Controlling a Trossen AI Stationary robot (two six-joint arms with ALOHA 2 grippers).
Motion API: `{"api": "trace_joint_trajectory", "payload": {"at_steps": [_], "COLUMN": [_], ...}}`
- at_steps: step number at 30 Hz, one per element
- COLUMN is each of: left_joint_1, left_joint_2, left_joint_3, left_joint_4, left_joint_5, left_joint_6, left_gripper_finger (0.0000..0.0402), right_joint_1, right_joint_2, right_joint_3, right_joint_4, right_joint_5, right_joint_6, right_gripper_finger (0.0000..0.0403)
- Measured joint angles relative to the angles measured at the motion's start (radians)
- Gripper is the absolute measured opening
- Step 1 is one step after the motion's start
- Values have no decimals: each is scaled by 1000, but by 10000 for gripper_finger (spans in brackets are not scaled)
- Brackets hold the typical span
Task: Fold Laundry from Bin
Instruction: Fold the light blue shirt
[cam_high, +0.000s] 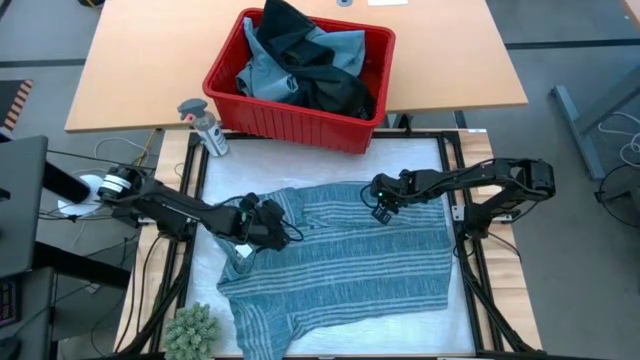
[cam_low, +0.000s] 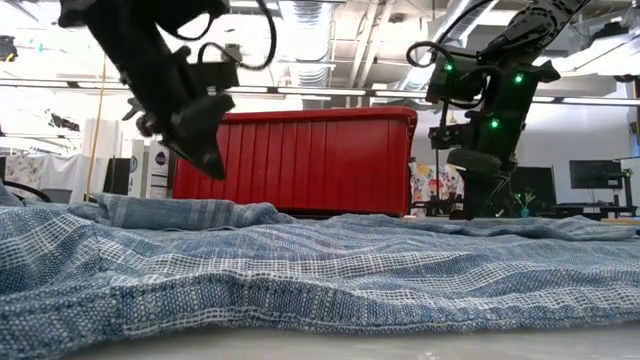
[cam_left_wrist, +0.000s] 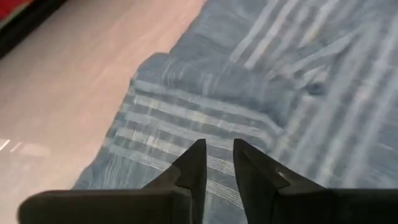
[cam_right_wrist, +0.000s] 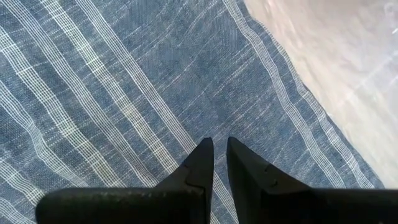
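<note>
A grey-blue garment with pale stripes (cam_high: 340, 265) lies spread out on the table's white mat, with a bunched fold at its left part (cam_left_wrist: 186, 106). My left gripper (cam_high: 266, 226) hangs just above that left part, slightly open and empty; in the low view (cam_low: 205, 160) it is clear of the cloth. My right gripper (cam_high: 383, 207) hovers over the garment's far right part (cam_right_wrist: 155, 81), slightly open and empty. The red bin (cam_high: 300, 120) stands at the table's far edge, holding light blue and dark garments (cam_high: 300, 60).
A grey spray bottle (cam_high: 203, 125) stands left of the bin. A green spiky plant-like object (cam_high: 192, 330) sits at the near left corner. Bare mat (cam_high: 330, 165) lies between the bin and the garment. Wooden desks stand beyond the bin.
</note>
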Motion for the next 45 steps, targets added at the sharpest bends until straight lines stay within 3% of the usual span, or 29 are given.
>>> {"api": "trace_joint_trajectory", "payload": {"at_steps": [6,14,19,23,30,45], "left_joint_1": [-39,-78,-91,-77,-34,-106], "left_joint_2": [25,65,45,51,124,286], "left_joint_3": [-8,-9,46,105,111,113], "left_joint_4": [66,25,47,-83,-117,-115], "left_joint_5": [71,80,49,-40,-31,34], "left_joint_6": [22,-48,1,71,194,125], "left_gripper_finger": [42,19,3,0,0,0], "right_joint_1": [0,0,-4,-5,-4,-9], "right_joint_2": [0,0,0,0,0,0], "right_joint_3": [0,0,0,0,0,0], "right_joint_4": [-3,-3,-1,0,-4,0], "right_joint_5": [0,0,0,0,-6,-25], "right_joint_6": [0,-4,-16,-17,-19,-19], "right_gripper_finger": [72,72,72,72,72,72]}}
